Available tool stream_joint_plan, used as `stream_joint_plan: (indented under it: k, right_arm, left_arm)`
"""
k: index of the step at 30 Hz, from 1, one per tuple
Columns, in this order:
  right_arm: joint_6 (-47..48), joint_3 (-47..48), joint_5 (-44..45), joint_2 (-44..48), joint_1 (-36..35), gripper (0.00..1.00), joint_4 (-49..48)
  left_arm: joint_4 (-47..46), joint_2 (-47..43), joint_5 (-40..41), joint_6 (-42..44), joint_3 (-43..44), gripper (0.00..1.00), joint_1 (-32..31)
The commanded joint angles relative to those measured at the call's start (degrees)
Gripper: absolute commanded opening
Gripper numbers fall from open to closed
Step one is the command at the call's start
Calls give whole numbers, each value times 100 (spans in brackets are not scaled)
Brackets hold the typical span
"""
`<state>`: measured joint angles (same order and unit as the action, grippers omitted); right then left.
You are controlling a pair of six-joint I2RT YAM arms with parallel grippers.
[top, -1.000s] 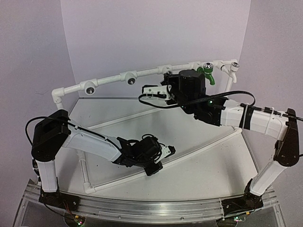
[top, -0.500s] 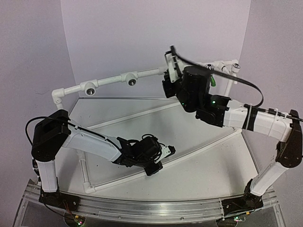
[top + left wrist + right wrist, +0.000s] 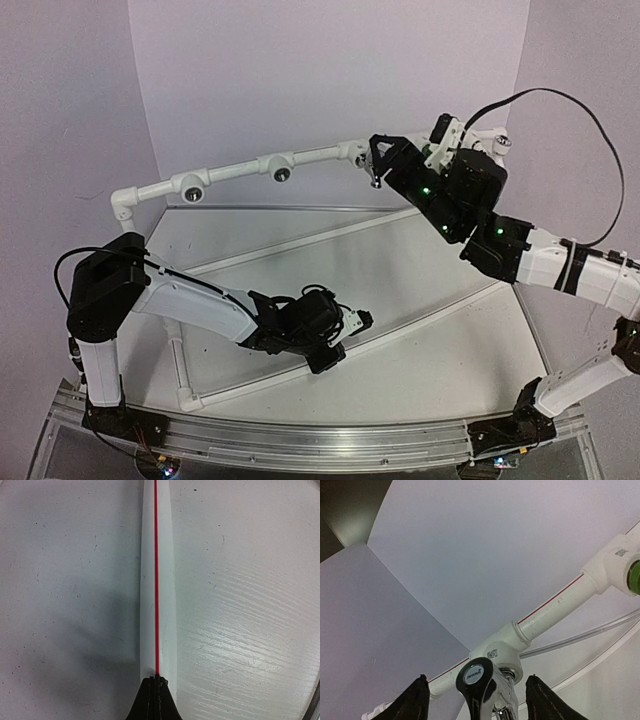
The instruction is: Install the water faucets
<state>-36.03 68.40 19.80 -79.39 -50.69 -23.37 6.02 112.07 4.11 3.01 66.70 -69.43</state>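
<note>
Fingers of right gripper now apart, flanking silver faucet in its pipe tee; the arm has swung right. Judged released: seated, or awaiting regrip. Left gripper closed, empty.

Beyond the right gripper stand pale lilac wall panels, plain and evenly lit, meeting in a soft fold up and to its left; in the far upper left of that wrist's view a dark gap shows past a panel's edge; under the left gripper lies the white tabletop, flecked with dark specks, glossy and finely grained to its right, with a soft grey shadow to its left; well behind both, along the table's near edge, runs an aluminium rail.
</note>
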Motion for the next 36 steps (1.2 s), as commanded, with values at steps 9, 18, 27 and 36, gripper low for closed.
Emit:
stream_joint_plan:
  k: [9, 18, 27, 36]
  right_arm:
    - [7095, 1464, -2125, 510, -120, 98, 3967]
    - [11884, 1634, -2214, 964, -222, 98, 4635]
    - [14669, 1679, -672, 412, -255, 98, 4453]
    - [15939, 1646, -355, -177, -260, 97, 3087]
  left_arm:
    - [1280, 520, -394, 41, -267, 0, -57]
    - [1279, 511, -359, -2, -277, 0, -55]
    - [1282, 521, -364, 5, -269, 0, -60]
    - [1277, 519, -348, -10, -270, 0, -63]
